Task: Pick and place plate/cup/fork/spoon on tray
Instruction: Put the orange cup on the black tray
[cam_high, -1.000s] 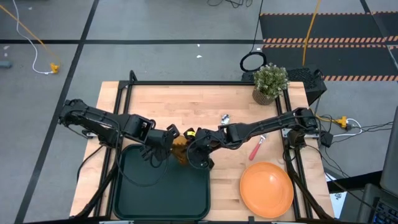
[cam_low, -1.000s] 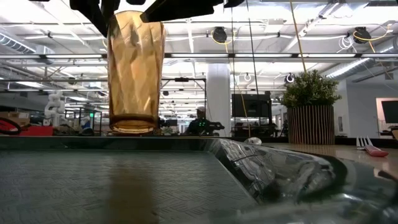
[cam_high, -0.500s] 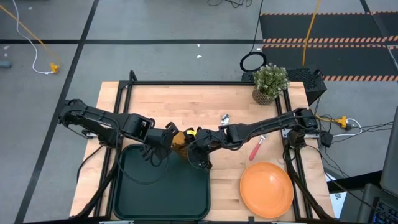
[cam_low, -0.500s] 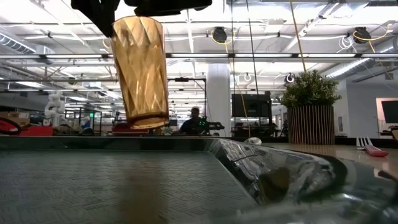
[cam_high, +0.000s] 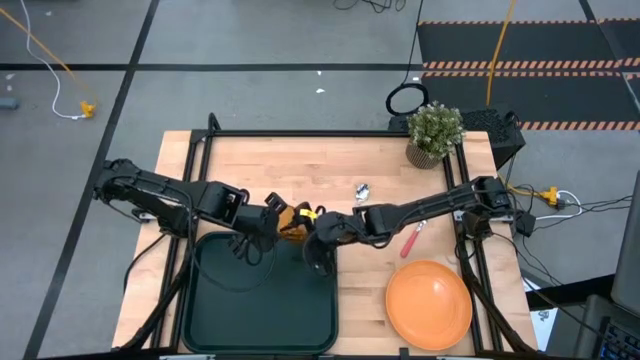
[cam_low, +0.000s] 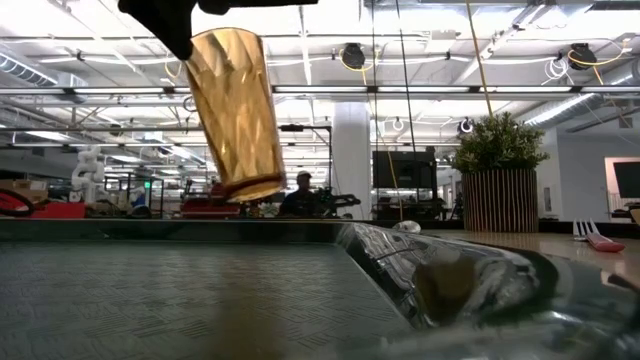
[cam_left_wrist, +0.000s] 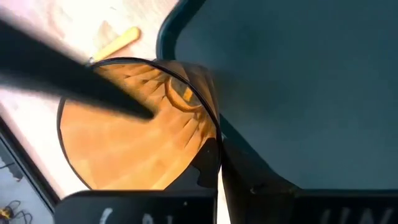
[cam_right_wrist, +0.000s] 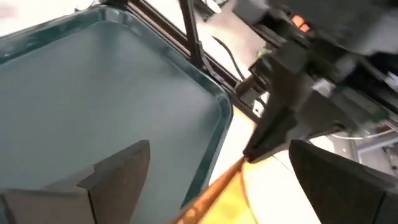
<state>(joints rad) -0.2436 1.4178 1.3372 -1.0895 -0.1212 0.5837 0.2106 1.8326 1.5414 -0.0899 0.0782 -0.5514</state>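
The amber cup (cam_high: 291, 222) hangs tilted over the far right corner of the dark tray (cam_high: 262, 300), clear of it in the low view (cam_low: 235, 115). My left gripper (cam_high: 274, 222) is shut on the cup's rim. My right gripper (cam_high: 318, 256) is open and empty beside the cup, over the tray's right rim; in its wrist view (cam_right_wrist: 219, 149) the cup's rim (cam_right_wrist: 211, 193) shows between its fingers. The orange plate (cam_high: 428, 304) and the red-handled fork (cam_high: 413, 240) lie on the table to the right. The yellow end of the spoon's handle (cam_high: 309, 213) shows by the cup. My left gripper holds the cup by its rim (cam_left_wrist: 210, 134), one finger (cam_left_wrist: 99, 90) reaching inside the mouth and the other finger (cam_left_wrist: 219, 171) outside the wall. It comes from above, from the table's left. The cup hangs below the fingers, tilted, lifted clear of the tray.
A potted plant (cam_high: 434, 132) stands at the table's far right corner. A small silver thing (cam_high: 362, 190) lies on the wood beyond my right arm. The tray's raised rim (cam_low: 400, 270) shows near the low camera. A person shows far off in the room (cam_low: 300, 195).
The cup has gone from upright to tilted and has moved a little toward the table's far edge with my left gripper, staying clear of the tray. The dark gripper part that stood at the cup's rim on the right in the low view has drawn away.
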